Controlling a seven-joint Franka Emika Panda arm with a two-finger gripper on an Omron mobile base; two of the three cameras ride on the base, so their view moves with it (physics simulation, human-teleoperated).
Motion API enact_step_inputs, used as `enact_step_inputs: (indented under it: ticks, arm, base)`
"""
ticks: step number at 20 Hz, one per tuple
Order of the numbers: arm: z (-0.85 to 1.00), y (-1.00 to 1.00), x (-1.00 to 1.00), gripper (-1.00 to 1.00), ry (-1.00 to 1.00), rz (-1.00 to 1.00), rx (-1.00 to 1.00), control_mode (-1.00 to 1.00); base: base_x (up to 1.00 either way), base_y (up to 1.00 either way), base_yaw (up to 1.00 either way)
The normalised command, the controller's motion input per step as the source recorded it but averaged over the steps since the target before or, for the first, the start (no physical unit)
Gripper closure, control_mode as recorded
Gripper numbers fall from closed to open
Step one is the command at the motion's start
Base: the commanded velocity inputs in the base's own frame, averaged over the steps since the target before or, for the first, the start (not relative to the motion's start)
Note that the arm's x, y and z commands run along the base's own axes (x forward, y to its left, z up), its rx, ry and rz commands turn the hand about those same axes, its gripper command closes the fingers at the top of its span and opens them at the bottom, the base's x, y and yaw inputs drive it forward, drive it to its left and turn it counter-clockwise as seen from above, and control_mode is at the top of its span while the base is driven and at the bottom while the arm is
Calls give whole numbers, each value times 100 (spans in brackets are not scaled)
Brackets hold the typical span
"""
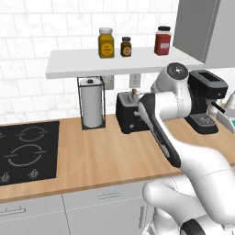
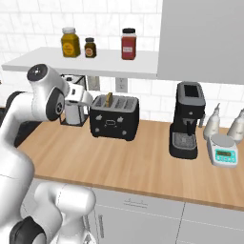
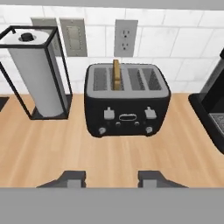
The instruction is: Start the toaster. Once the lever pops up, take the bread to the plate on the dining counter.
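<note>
The gripper (image 3: 111, 179) is seen in the hand view with its two dark fingertips (image 3: 70, 178) parted and only bare worktop (image 3: 48, 148) between them; the jaws are judged released, nothing held.

Ahead of the jaws, well apart and roughly centred on their line, the toaster (image 3: 127, 105) is seen standing front-on near the tiled wall. Two pale levers (image 3: 109, 114) are noted on its front, both sitting high, with small knobs below. The bread (image 3: 116, 74) is seen standing upright in a slot on the left half of the toaster, its top edge protruding above the top.

Step in hand, as judged: approach to the toaster, starting not yet done. The next move is judged to call for an advance toward the toaster front and a downward press on the lever nearest the bread's slot, with the jaws narrowed or one finger set on top of the lever.

Outward: a paper-towel roll in a black wire holder (image 3: 37, 74) stands left of the toaster; a black coffee machine (image 2: 187, 119) stands to its right. The plate and dining counter cannot be placed from these views.
</note>
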Motion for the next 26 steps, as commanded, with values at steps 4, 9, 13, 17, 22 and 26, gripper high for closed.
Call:
enact_step_inputs:
  ticks: [4,9,13,17,22,26]
  arm:
    - [-8,1,23,100,0,-5,0,-100]
    - [-57,0,16,100,0,0,0,-100]
    - [-57,0,28,100,0,0,0,-100]
    - [-38,0,41,100,0,0,0,-100]
    - [-28,0,44,100,0,0,0,-100]
    - [-21,0,43,100,0,0,0,-100]
  base:
    - [0,0,0]
    - [0,0,0]
    - [0,0,0]
    - [0,0,0]
    - [0,0,0]
    - [0,0,0]
